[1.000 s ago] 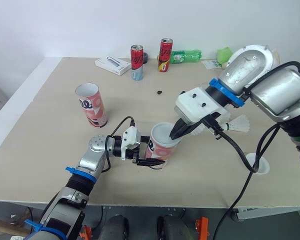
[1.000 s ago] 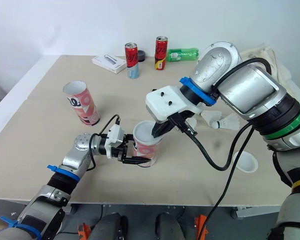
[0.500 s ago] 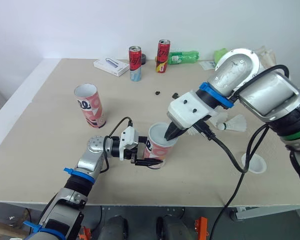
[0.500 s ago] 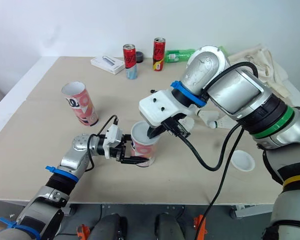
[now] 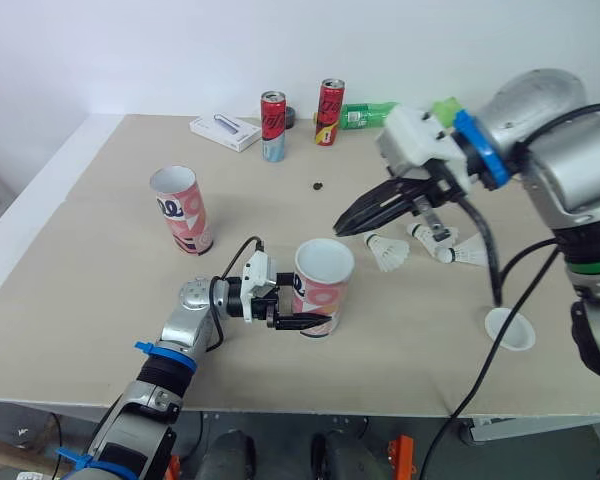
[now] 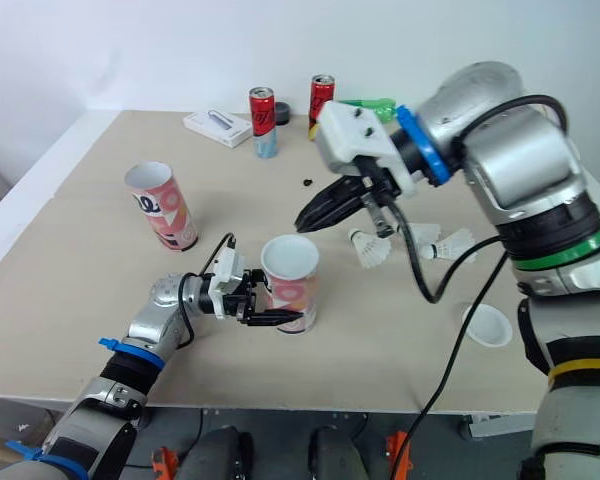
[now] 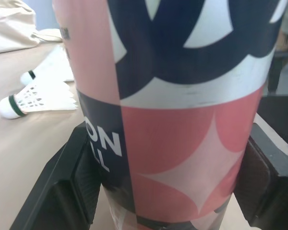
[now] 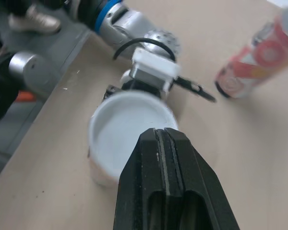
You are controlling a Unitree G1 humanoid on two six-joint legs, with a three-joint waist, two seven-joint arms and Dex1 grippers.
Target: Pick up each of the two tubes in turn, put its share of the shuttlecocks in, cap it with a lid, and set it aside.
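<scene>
A pink, white and navy tube (image 5: 323, 288) stands upright near the table's front middle, its top closed with a white lid. My left gripper (image 5: 302, 320) is shut on its lower part, one black finger (image 7: 73, 178) on each side. My right gripper (image 5: 344, 224) hangs shut above the table, just right of and beyond the tube's mouth, with nothing in it. A second, open tube (image 5: 183, 210) stands to the left. Three white shuttlecocks (image 5: 388, 252) lie to the right of the held tube. A white lid (image 5: 510, 328) rests near the front right.
Two drink cans (image 5: 273, 125) (image 5: 329, 110), a green bottle (image 5: 370, 113) and a white box (image 5: 225, 130) line the far edge. A small dark object (image 5: 320, 186) lies mid-table. Pale cloth (image 7: 14, 24) sits at the far right.
My right gripper has lifted off the held tube's lid and drawn back to the right and away. The left gripper and tube have stayed put.
</scene>
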